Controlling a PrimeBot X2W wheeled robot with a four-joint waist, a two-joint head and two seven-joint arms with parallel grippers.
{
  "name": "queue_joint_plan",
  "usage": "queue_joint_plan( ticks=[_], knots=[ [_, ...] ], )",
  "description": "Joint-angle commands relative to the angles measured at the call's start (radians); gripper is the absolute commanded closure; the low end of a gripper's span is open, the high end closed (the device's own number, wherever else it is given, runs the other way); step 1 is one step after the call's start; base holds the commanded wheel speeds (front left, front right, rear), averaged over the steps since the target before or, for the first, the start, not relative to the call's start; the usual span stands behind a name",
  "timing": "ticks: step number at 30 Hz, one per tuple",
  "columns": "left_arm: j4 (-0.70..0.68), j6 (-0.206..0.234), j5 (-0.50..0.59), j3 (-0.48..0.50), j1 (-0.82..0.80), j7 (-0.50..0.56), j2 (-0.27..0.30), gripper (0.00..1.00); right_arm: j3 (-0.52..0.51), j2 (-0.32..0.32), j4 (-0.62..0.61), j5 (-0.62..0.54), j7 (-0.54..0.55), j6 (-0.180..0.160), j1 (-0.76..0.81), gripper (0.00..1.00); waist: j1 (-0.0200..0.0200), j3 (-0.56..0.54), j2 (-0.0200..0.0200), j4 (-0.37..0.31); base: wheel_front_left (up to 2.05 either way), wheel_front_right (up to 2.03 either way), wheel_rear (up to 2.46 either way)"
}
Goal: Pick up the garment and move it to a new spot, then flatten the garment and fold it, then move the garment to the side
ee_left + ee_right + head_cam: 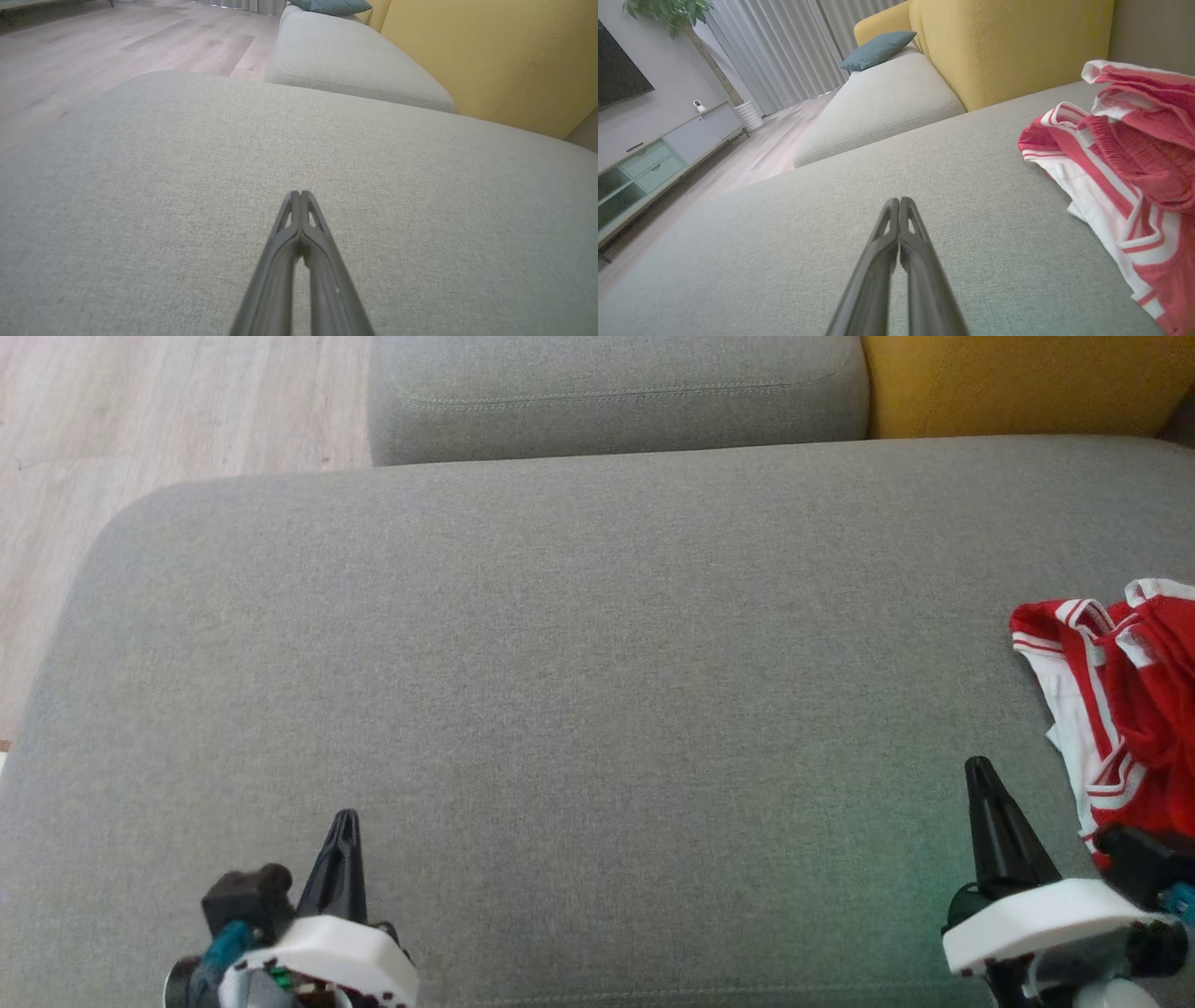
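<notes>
Beside the right gripper (978, 767), a crumpled red-and-white garment (1120, 709) lies on the grey cushion (579, 691); both it and the left gripper (344, 819) are pinched closed, empty.

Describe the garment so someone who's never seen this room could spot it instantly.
Start at the big grey cushion. At its right edge, beside the right gripper, lies the crumpled garment. It alone is red with white stripes.

Large grey fabric cushion (597, 663) near, second grey seat (616, 392) just beyond. Yellow sofa back (1018, 383) far right, teal pillow (878, 49) at its far end. Pale wood floor (140, 401) left. Far side: grey curtains (784, 51), potted plant (712, 65), low cabinet (658, 158), dark wall screen (616, 70).
</notes>
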Motion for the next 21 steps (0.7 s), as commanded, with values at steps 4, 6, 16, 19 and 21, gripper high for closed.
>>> queue_joint_plan(
  ticks=[4, 6, 16, 19, 21],
  knots=[
    [-0.024, -0.018, -0.061, 0.034, -0.049, 0.010, 0.002, 1.00, -0.004, -0.012, -0.021, 0.063, 0.002, 0.001, -0.050, 1.00, 0.0000, -0.001, -0.0001, 0.000, 0.00, 0.00, 0.00],
    [-0.023, -0.024, -0.085, 0.039, -0.052, 0.015, 0.001, 1.00, -0.005, -0.013, -0.016, 0.087, 0.003, 0.001, -0.053, 1.00, 0.0000, -0.001, -0.0001, 0.000, 0.00, 0.00, 0.00],
    [-0.016, -0.054, -0.206, 0.068, -0.063, 0.040, -0.002, 1.00, -0.007, -0.016, 0.005, 0.207, 0.006, 0.002, -0.069, 1.00, 0.0000, -0.002, -0.0001, -0.001, 0.00, 0.00, 0.00],
    [-0.016, -0.063, -0.241, 0.077, -0.067, 0.047, -0.003, 1.00, -0.008, -0.017, 0.011, 0.243, 0.007, 0.002, -0.074, 1.00, 0.0000, -0.003, -0.0001, -0.001, 0.00, 0.00, 0.00],
    [-0.015, -0.069, -0.265, 0.083, -0.069, 0.052, -0.004, 1.00, -0.009, -0.018, 0.015, 0.267, 0.008, 0.002, -0.077, 1.00, 0.0000, -0.003, -0.0001, -0.001, 0.00, 0.00, 0.00]
  ],
)
